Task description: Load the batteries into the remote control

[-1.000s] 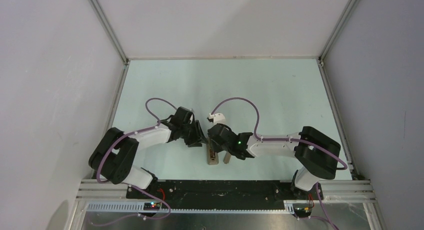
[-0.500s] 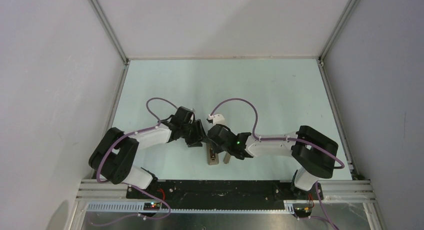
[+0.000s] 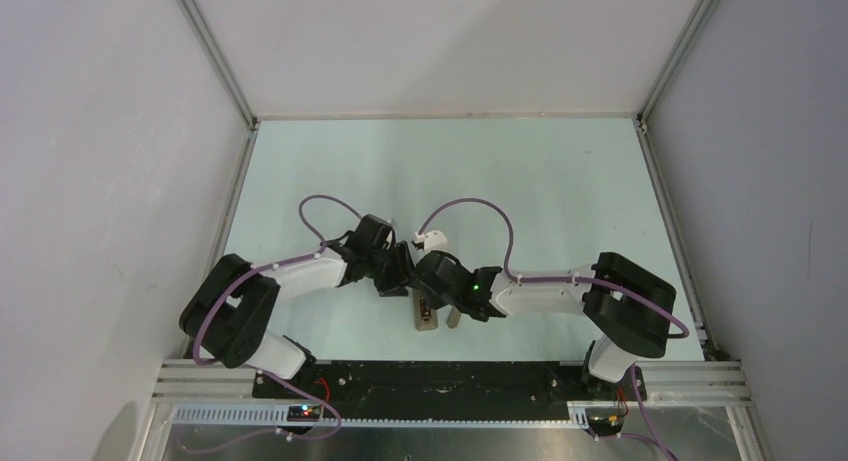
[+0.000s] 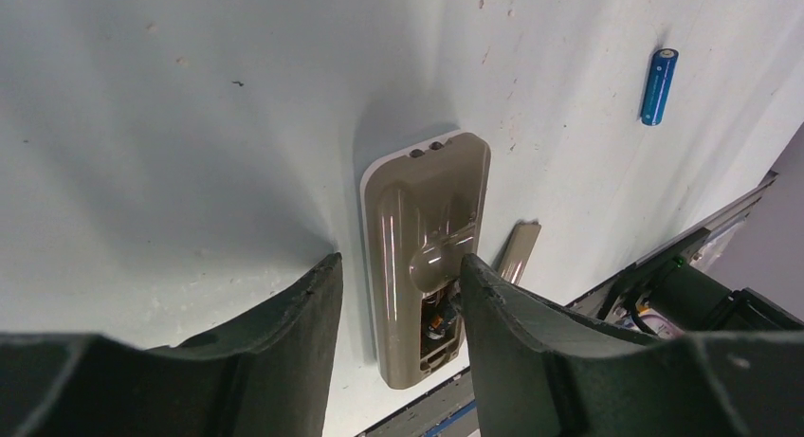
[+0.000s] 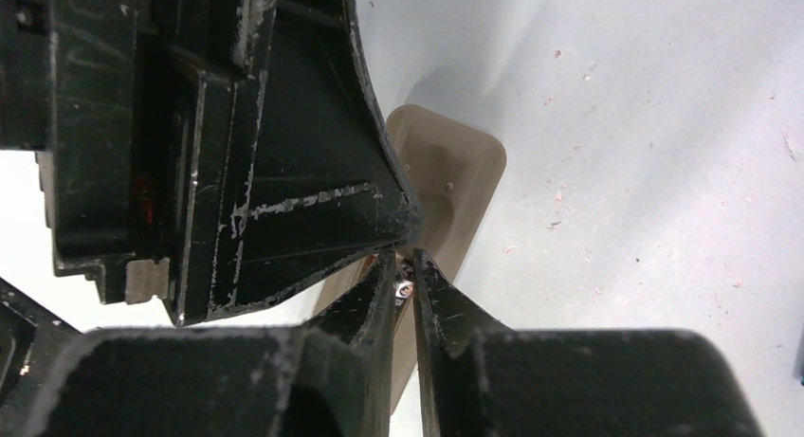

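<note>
The remote control (image 4: 417, 238) lies face down, its beige-grey back up and its battery bay open at the near end; it also shows in the top view (image 3: 427, 319). A dark battery (image 4: 438, 318) sits in the bay. My left gripper (image 4: 398, 266) is open, one finger on each side of the remote. My right gripper (image 5: 405, 266) is nearly closed on the dark battery's metal end (image 5: 405, 287) over the remote (image 5: 450, 172). The blue battery (image 4: 658, 86) lies loose on the table to the right.
The flat beige-grey cover piece (image 4: 520, 252) lies just right of the remote, also seen from above (image 3: 454, 318). The left gripper's body (image 5: 237, 143) crowds the right fingertips. The table's black front rail (image 3: 430, 381) runs close in front of the remote.
My left gripper has moved a little right and nearer, closing in on the remote beside the right gripper. The right gripper has edged slightly left. The remote has not moved.
</note>
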